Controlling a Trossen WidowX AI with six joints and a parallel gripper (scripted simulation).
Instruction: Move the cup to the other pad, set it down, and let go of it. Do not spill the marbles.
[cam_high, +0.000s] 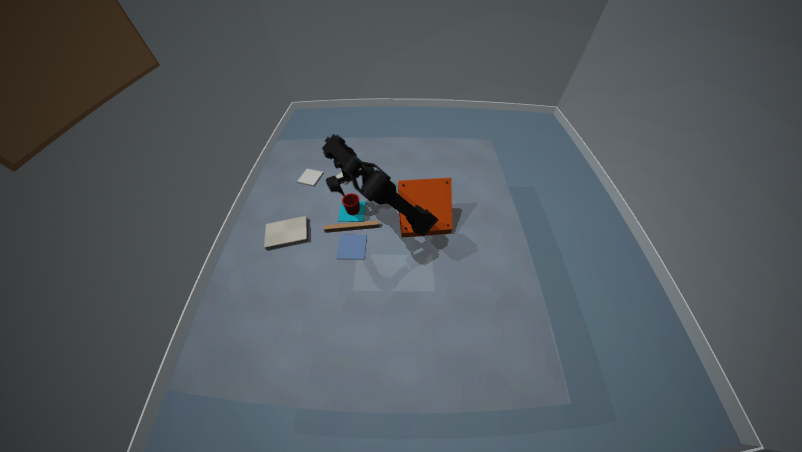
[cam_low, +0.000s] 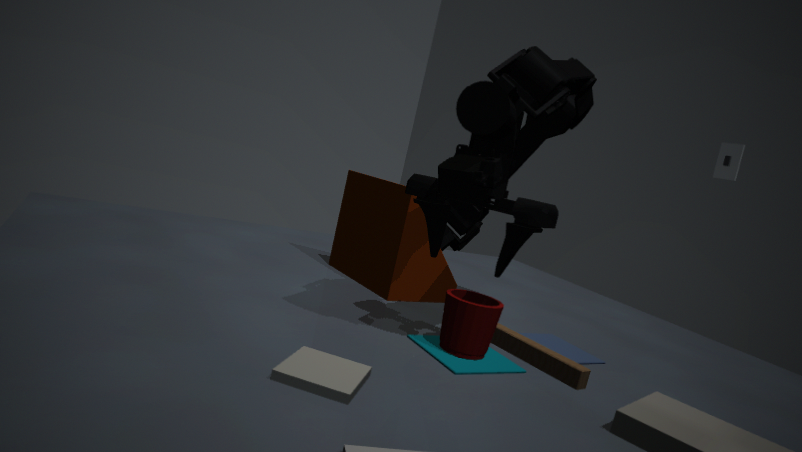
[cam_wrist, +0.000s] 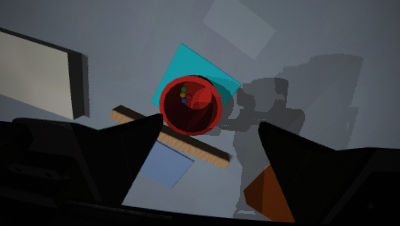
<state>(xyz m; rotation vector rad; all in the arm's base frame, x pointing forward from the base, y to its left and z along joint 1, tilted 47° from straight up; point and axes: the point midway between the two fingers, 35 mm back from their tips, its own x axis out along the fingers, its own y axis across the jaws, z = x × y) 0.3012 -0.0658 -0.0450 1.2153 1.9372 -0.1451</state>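
Note:
A red cup (cam_high: 352, 206) (cam_low: 469, 328) (cam_wrist: 215, 112) stands upright on the cyan pad (cam_high: 344, 216) (cam_low: 465, 367) (cam_wrist: 181, 60). Several small marbles (cam_wrist: 183, 95) lie inside it in the wrist view. The blue pad (cam_high: 352, 247) (cam_low: 567, 348) (cam_wrist: 167, 164) lies bare on the other side of the wooden bar. My gripper (cam_low: 465, 266) (cam_wrist: 210, 122) is wide open and empty, above the cup and apart from it. In the top view the arm partly hides the gripper.
The wooden bar (cam_high: 352, 226) (cam_low: 541, 357) (cam_wrist: 200, 149) lies between the two pads. An orange block (cam_high: 426, 193) (cam_low: 367, 235) (cam_wrist: 270, 197) stands near the arm's base. A large pale slab (cam_high: 286, 232) (cam_low: 685, 426) (cam_wrist: 35, 72) and a smaller one (cam_high: 310, 177) (cam_low: 321, 370) lie around the pads.

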